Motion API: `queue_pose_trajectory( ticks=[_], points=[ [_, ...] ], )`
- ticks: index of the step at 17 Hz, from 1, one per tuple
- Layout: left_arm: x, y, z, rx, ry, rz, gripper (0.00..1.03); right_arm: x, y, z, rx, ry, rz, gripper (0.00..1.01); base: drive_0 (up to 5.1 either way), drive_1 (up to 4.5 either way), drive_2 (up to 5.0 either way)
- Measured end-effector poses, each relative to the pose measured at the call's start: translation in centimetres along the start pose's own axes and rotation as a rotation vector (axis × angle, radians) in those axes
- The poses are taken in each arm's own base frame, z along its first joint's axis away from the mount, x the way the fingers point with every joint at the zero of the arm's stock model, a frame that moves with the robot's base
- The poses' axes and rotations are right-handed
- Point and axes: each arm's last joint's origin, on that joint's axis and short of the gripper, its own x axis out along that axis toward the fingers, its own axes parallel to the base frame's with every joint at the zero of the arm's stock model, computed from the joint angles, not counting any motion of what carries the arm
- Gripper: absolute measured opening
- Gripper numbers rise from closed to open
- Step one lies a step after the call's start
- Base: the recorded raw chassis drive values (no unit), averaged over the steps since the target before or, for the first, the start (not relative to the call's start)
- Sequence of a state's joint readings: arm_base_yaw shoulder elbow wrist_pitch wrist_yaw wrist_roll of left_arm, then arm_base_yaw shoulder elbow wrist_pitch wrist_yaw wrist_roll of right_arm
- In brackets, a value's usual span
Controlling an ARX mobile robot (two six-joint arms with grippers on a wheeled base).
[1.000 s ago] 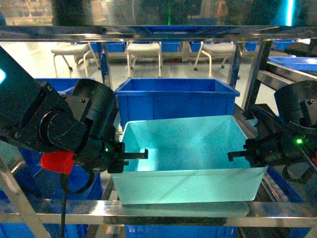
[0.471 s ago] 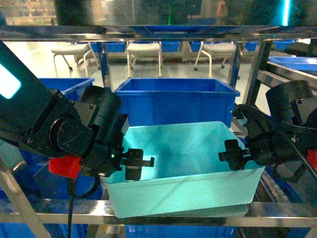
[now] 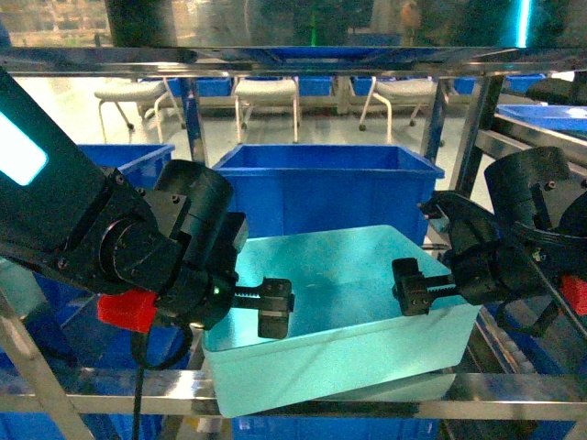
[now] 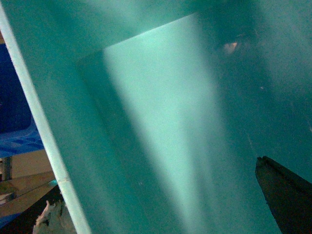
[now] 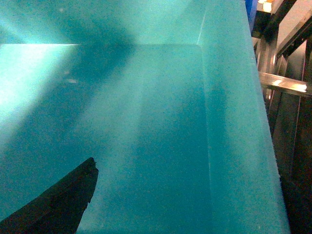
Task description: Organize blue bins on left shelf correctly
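Note:
A light turquoise blue bin (image 3: 348, 275) lies tilted and turned on the left shelf's front steel bar (image 3: 303, 390), its left front corner low. My left gripper (image 3: 275, 307) reaches in over the bin's left wall and is open; one dark finger (image 4: 285, 195) shows above the bin's floor (image 4: 161, 122). From the right, my right gripper (image 3: 410, 286) is also open astride the bin's right wall, with one finger (image 5: 58, 204) over the floor (image 5: 146, 122). In each wrist view the other finger shows partly, outside the bin's wall.
A big royal-blue ribbed crate (image 3: 321, 188) stands right behind the bin. More blue crates sit at the left (image 3: 128, 160) and below the bar (image 3: 330, 428). A steel top bar (image 3: 275, 60) and a right upright (image 3: 486, 119) frame the bay. Chairs stand far behind.
Both grippers have opened around the bin's side walls. The bin has turned and tilted, its left front corner dropping toward the front bar.

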State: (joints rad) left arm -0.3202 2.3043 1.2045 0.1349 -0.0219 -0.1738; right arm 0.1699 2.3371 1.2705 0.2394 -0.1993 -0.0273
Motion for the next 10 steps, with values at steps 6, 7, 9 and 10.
queue_pose_trajectory(
  ticks=[6,7,9,10],
  points=[
    [-3.3,-1.6,-1.4,-0.024,-0.312,0.036,0.98,-1.7,1.3,0.6,-0.041,-0.275,0.031,0.98,0.0,0.00,0.0],
    [-3.7,-1.6,-2.0,-0.027,-0.305,0.045,0.98,-2.4,1.5,0.6,-0.036,-0.281,0.033,0.98,0.0,0.00,0.0],
    [-5.0,-1.8,-3.3,-0.046,-0.296,0.054,0.98,-3.7,1.9,0.7,-0.038,-0.313,0.039,0.98,0.0,0.00,0.0],
    [-5.2,-1.8,-3.5,-0.046,-0.298,0.053,0.98,-4.1,2.0,0.7,-0.035,-0.313,0.042,0.98,0.0,0.00,0.0]
  ],
)
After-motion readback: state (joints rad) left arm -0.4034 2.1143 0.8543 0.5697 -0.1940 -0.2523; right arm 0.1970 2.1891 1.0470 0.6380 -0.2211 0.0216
